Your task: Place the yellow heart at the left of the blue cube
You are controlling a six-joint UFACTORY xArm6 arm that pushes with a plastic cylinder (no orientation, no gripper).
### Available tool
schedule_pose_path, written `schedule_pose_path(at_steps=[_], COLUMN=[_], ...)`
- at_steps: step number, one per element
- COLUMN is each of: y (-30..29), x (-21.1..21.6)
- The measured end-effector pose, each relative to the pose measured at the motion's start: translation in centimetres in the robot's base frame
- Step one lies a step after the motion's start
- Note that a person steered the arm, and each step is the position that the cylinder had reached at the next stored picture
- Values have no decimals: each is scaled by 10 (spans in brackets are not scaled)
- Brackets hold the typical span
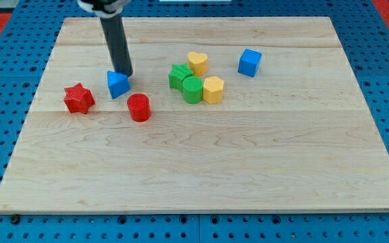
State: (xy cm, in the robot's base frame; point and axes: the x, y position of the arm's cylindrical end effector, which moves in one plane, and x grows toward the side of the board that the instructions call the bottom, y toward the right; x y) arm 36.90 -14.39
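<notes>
**Tip far from the heart; the push has yet to be set up**

My tip [125, 73], the lower end of the straight dark rod, is against the top edge of the small blue triangular block [117, 84] on the view's left of the pale wooden board [194, 169]; it is a bare rod with no jaws, so there is nothing to open, close or clamp, and it holds nothing. The yellow heart-shaped block [197, 63] sits near the board's middle towards the view's top, touching or just beside the green star-like block [178, 75]; below these lie the green ribbed cylinder [192, 88] and the yellow hexagonal block [213, 89], packed close together. The blue cube [249, 62] stands apart to the view's right of the heart, with bare board between them.

The heart is already on the cube's left side, though not close; I judge the step in hand to be closing that gap. To do it well, I would bring my tip round to the heart's left face, threading above the green star so as not to drag it along; then push rightward in a straight, slow line, stopping short of the cube so it is not knocked away.

A red star-shaped block [79, 98] and a red cylinder [139, 106] lie near the blue triangular block; no containers are present, only the flat board.
</notes>
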Motion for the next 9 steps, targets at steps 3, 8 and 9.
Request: schedule_pose_path(at_steps=[3, 8, 9], y=[134, 212, 231], x=[-28, -94, -91])
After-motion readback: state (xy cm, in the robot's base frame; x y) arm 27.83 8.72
